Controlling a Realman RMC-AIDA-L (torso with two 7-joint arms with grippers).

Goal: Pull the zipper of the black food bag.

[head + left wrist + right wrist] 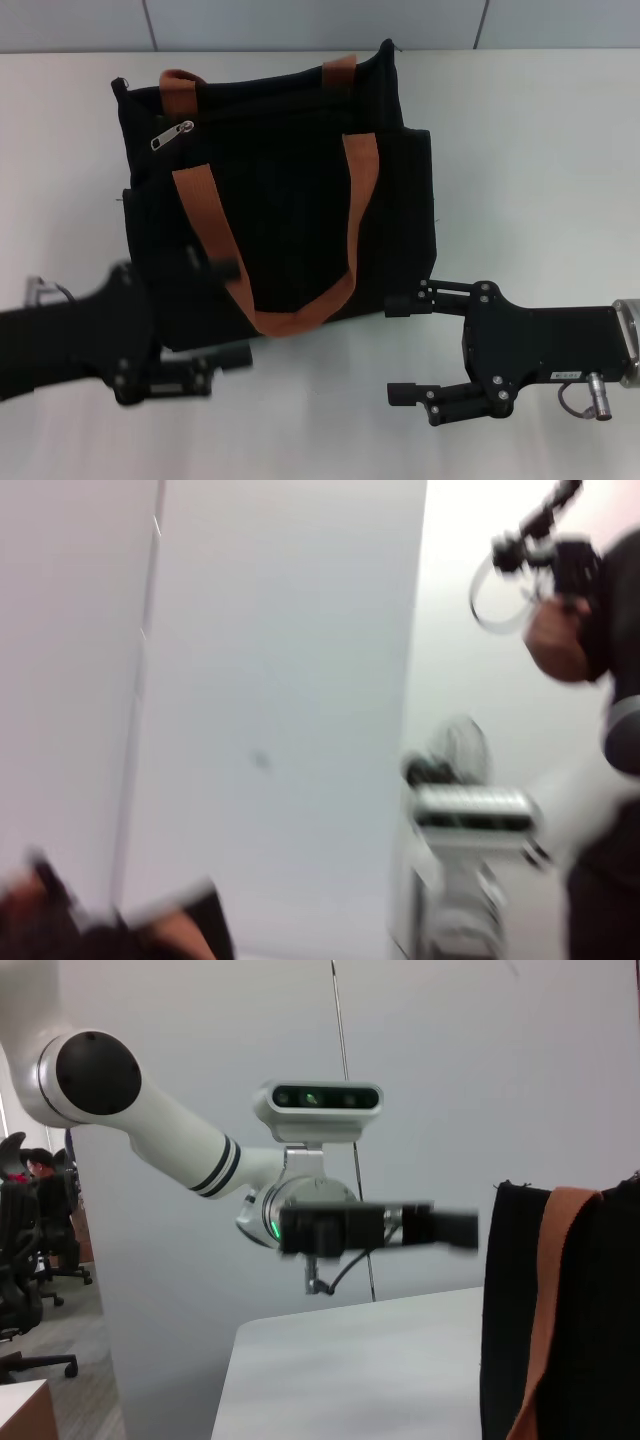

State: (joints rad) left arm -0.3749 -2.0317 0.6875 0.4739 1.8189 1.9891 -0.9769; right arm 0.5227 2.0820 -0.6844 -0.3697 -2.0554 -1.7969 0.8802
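The black food bag (pixel 285 190) stands on the white table (pixel 540 150), with one brown-orange strap (pixel 210 235) hanging over its near face. The silver zipper (pixel 172 135) hangs near the bag's top left corner. My left gripper (pixel 235 312) is open at the bag's lower left corner, its upper finger in front of the bag, blurred by motion. It also shows in the right wrist view (pixel 440 1228), beside the bag (pixel 590 1310). My right gripper (pixel 397 350) is open just right of the bag's lower right corner, holding nothing. The left wrist view shows only a corner of the bag (pixel 190 925).
A grey wall (pixel 320 20) runs behind the table's far edge. In the left wrist view a person (pixel 590 680) holding a camera stands off to the side of a white machine (pixel 470 820).
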